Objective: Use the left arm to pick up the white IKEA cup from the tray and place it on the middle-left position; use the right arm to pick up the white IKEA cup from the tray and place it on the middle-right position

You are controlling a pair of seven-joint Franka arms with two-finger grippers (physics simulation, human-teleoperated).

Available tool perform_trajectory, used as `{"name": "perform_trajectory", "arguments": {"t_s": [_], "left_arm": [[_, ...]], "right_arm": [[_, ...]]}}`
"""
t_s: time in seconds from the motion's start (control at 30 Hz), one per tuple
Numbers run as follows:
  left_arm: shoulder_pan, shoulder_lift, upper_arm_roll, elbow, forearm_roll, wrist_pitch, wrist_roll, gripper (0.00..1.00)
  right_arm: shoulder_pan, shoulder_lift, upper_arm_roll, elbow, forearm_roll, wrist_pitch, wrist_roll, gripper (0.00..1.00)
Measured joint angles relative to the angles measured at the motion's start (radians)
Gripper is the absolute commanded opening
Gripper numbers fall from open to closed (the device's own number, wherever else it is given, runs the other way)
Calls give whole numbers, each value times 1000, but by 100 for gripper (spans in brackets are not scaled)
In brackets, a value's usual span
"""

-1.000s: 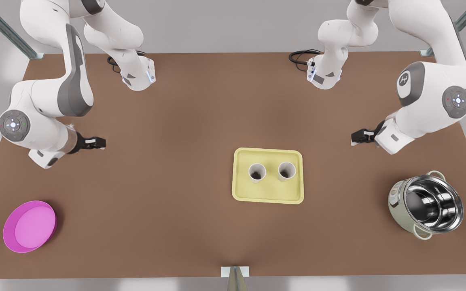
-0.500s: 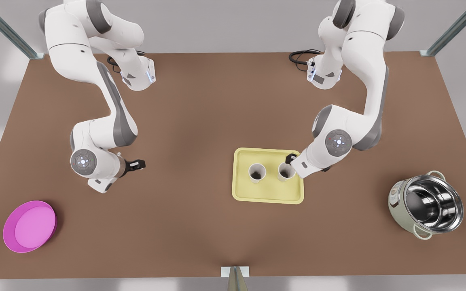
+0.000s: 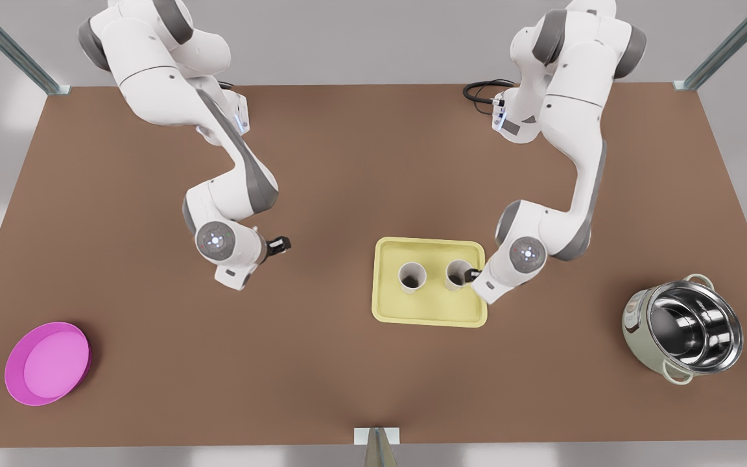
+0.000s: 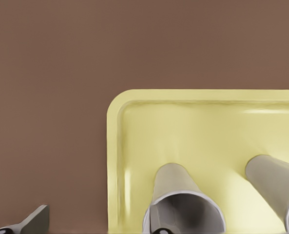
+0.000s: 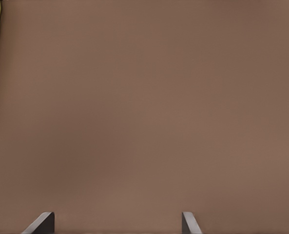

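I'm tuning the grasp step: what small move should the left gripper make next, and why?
Probably ease the left gripper sideways until its open fingers straddle the nearer white cup on the tray. It sits at the cup's rim, with the cup not yet between them. The right gripper hovers open over the table.

A plain brown desk spans the scene under soft, even light. Behind it, at twelve o'clock, stands a pale grey wall. Metal struts slant at ten and two o'clock.
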Motion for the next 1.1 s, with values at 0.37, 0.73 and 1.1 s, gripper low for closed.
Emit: {"name": "perform_trajectory", "arguments": {"t_s": [0.37, 0.73, 1.1], "left_arm": [[-9, -16, -2, -132, 3, 188, -37, 100], [-17, 18, -28, -129, -40, 255, -61, 43], [-16, 6, -45, -122, -136, 269, -42, 0]], "right_arm": [[210, 87, 1, 11, -5, 118, 117, 100], [315, 201, -1, 116, -5, 265, 266, 100], [401, 311, 0, 298, -6, 359, 389, 100]]}}
